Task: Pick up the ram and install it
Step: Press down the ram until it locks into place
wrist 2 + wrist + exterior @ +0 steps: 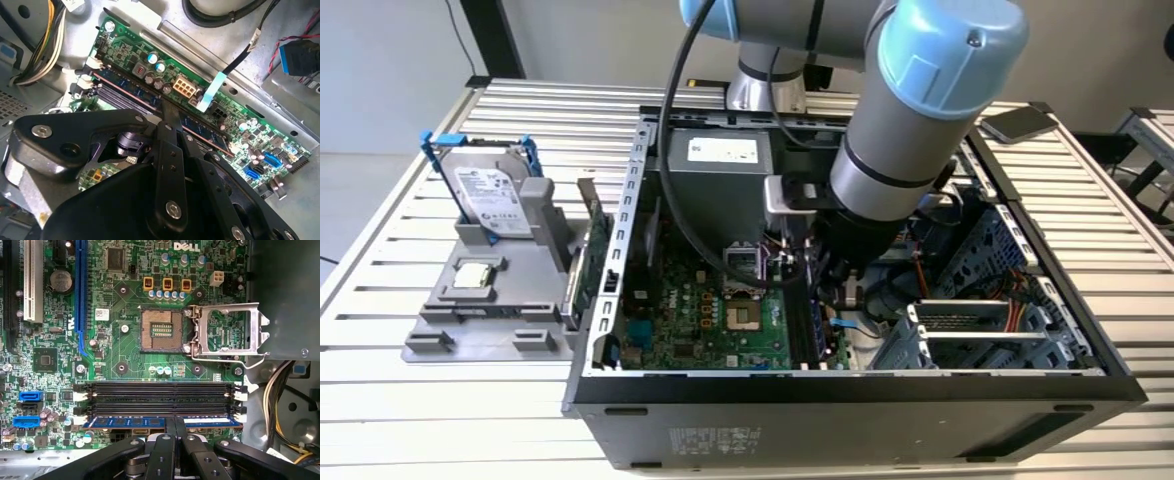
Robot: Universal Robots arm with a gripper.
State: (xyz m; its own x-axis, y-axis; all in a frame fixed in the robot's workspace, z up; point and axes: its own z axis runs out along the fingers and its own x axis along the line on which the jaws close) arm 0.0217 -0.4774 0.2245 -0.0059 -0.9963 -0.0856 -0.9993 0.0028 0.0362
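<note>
We see the tool (175, 432) pinching the ram (135, 422) mid-length as it sits in the board's (125, 340) outermost slot; light, stiff and fragile, it is best held by its long edges.

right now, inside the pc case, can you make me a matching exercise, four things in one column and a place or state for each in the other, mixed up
Things:
1. ram
2. processor socket
3. hard drive
4. gripper

Places or states:
A. upright in a grey holder outside the case
B. empty, its metal cover swung open
C. lying in the outermost memory slot
D. fingers closed on the stick's middle

Pairs: 1-C, 2-B, 3-A, 4-D
</note>
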